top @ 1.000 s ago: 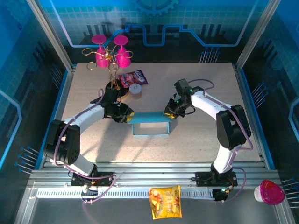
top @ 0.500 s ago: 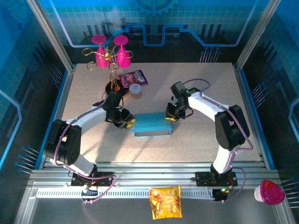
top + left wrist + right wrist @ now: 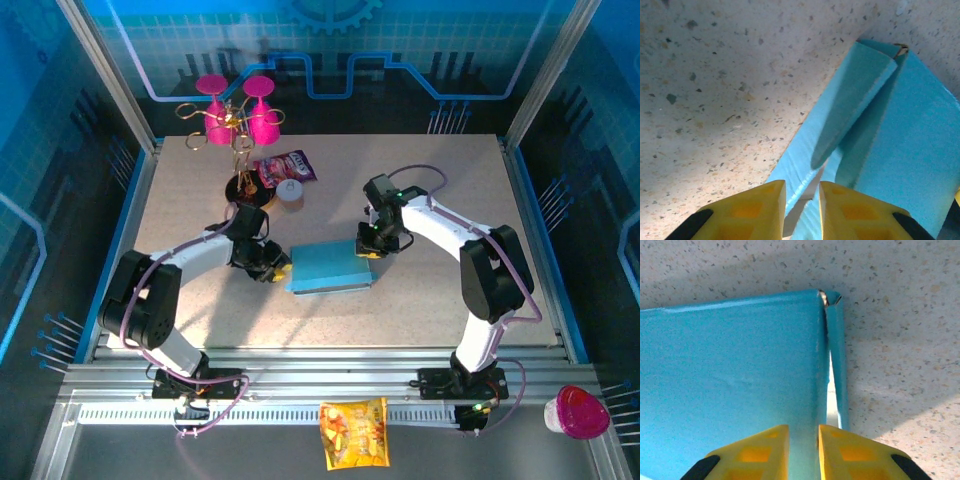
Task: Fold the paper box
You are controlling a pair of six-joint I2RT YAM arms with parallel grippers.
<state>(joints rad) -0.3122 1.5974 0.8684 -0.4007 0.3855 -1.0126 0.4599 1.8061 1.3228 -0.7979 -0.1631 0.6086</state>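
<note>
The paper box is a light blue rectangle lying mid-table, its broad face up. My left gripper is at its left end and my right gripper at its far right corner. In the left wrist view the yellow fingers stand close together around the box's end edge, where a whitish inner strip shows between them. In the right wrist view the fingers pinch the blue panel beside a narrow side flap that stands slightly apart.
A gold rack with pink cups stands at the back left, with a purple snack packet and a small white tub beside it. A yellow snack packet and a pink-lidded container lie on the near rail.
The box has gone from lying open with its lid raised to having its lid folded nearly shut. Both grippers moved slightly nearer with it, the left one more than the right.
</note>
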